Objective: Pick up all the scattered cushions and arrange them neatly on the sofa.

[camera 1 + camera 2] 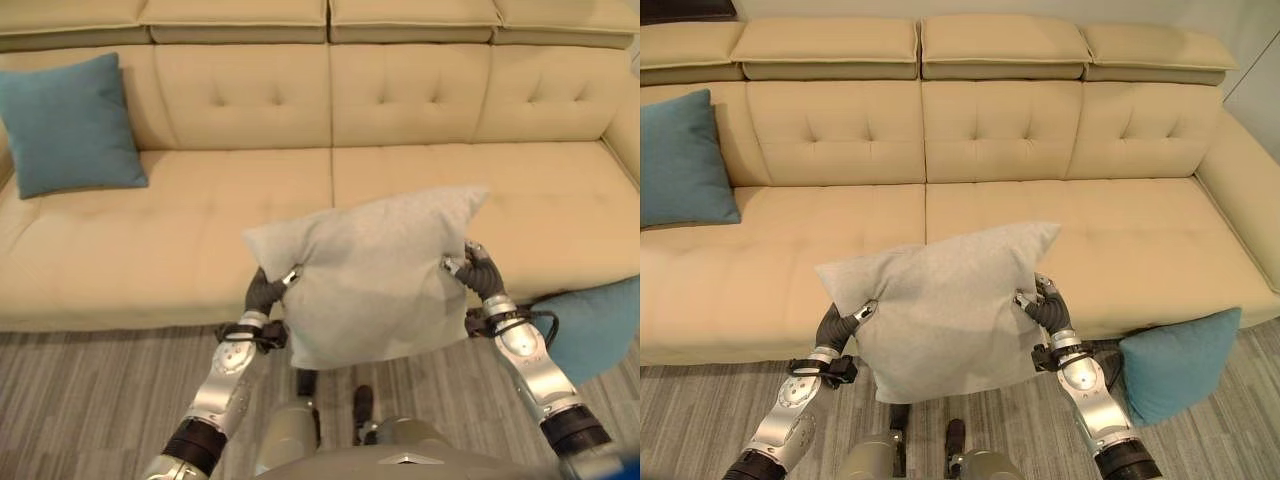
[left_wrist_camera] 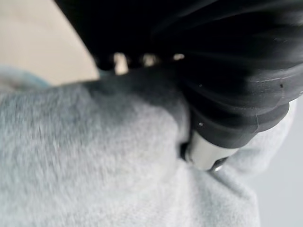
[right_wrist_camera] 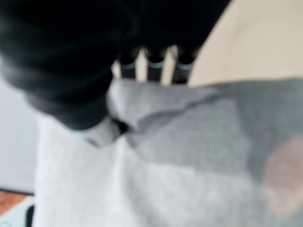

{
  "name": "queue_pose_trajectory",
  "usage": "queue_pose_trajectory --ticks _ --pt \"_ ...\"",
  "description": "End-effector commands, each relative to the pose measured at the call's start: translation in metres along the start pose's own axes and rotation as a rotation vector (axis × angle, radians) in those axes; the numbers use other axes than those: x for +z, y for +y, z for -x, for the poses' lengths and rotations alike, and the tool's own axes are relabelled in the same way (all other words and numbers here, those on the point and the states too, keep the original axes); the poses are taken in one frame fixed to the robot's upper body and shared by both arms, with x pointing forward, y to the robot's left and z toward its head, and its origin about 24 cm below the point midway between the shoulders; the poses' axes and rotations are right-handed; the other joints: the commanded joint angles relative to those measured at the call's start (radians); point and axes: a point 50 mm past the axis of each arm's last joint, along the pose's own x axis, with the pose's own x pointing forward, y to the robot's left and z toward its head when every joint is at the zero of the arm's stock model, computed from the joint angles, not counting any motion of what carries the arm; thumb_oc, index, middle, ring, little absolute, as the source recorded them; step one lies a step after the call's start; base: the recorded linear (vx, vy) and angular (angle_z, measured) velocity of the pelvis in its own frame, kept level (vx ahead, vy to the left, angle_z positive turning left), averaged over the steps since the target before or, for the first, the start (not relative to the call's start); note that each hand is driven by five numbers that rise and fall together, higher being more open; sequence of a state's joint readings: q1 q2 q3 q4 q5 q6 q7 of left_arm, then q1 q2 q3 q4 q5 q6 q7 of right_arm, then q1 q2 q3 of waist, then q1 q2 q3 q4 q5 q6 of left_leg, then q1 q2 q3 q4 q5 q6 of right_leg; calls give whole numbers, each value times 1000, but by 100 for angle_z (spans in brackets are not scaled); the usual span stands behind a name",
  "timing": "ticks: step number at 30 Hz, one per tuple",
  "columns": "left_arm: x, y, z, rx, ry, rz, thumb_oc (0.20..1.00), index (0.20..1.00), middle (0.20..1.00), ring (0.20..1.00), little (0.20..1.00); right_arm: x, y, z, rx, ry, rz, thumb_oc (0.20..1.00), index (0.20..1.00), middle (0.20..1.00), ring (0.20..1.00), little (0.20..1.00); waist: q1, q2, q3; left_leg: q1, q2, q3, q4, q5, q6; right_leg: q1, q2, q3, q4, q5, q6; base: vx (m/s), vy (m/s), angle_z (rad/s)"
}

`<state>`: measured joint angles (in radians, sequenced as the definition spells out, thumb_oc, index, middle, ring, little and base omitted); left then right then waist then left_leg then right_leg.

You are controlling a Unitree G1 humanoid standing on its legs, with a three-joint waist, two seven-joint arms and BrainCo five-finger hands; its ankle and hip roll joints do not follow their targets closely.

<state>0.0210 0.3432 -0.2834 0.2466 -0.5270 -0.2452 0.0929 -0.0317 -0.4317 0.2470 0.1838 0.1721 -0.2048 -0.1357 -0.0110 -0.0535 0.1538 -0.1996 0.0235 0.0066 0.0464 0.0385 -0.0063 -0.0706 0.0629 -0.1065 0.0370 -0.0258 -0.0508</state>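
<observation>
A light grey cushion (image 1: 375,275) hangs in the air in front of the beige sofa (image 1: 200,230), held between both hands. My left hand (image 1: 266,291) grips its left edge and my right hand (image 1: 479,270) grips its right edge, thumbs pressed into the fabric (image 2: 118,151). One teal cushion (image 1: 68,125) leans upright against the sofa's backrest at the far left. Another teal cushion (image 1: 1178,362) stands on the floor against the sofa's front at the right.
A grey striped wood-look floor (image 1: 90,400) runs in front of the sofa. The seat (image 1: 1090,230) behind the grey cushion lies bare, and the sofa's right armrest (image 1: 1250,190) rises at the far right.
</observation>
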Motion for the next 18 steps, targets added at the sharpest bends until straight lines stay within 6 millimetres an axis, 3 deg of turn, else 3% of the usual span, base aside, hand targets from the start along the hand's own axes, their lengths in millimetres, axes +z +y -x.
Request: queue_pose_trajectory --ticks 1,4,7,11,12,14,17,18 --pt "48 -26 -12 -152 -243 15 200 200 200 200 200 46 12 -13 28 -247 -63 200 200 200 200 200 12 -34 -45 92 -61 14 32 -53 15 56 -123 37 139 -52 162 168 238 -24" --pt "49 -25 -12 -152 -245 7 200 200 200 200 200 50 16 -17 40 -260 -58 200 200 200 200 200 15 -29 -30 129 -67 29 19 -63 43 -1 -153 54 271 18 196 98 182 -21" --pt "51 -23 -12 -148 -250 -19 200 200 200 200 200 50 21 -17 54 -261 -66 200 200 200 200 200 18 -19 -27 158 -66 32 10 -83 56 -39 -167 46 333 20 192 104 127 -9" --pt "51 -20 -11 -142 -254 -27 200 200 200 200 200 53 22 -22 71 -268 -56 200 200 200 200 200 11 -15 -33 197 -70 29 -16 -102 52 -75 -143 25 192 14 180 132 30 -9" --pt "51 -18 -11 -127 -253 -24 200 200 200 200 200 54 25 -24 81 -273 -59 200 200 200 200 200 9 -19 -30 218 -77 27 -23 -113 48 -93 -136 -1 86 50 184 147 -17 -5" --pt "50 -17 -11 -117 -251 -21 200 200 200 200 200 55 26 -25 90 -276 -51 200 200 200 200 200 4 -21 -28 233 -79 22 -28 -119 47 -100 -125 -1 45 74 187 133 -24 -8" --pt "51 -16 -12 -109 -257 -20 200 200 200 200 200 57 27 -25 96 -283 -37 200 200 200 200 200 -9 -21 -21 246 -80 10 -28 -121 43 -123 -107 30 35 87 193 134 -43 7" --pt "50 -17 -12 -117 -254 -15 200 200 200 200 200 55 27 -23 102 -275 -31 200 200 200 200 200 -21 -26 -26 257 -82 -3 -31 -129 39 -118 -94 73 26 94 196 119 -56 24"
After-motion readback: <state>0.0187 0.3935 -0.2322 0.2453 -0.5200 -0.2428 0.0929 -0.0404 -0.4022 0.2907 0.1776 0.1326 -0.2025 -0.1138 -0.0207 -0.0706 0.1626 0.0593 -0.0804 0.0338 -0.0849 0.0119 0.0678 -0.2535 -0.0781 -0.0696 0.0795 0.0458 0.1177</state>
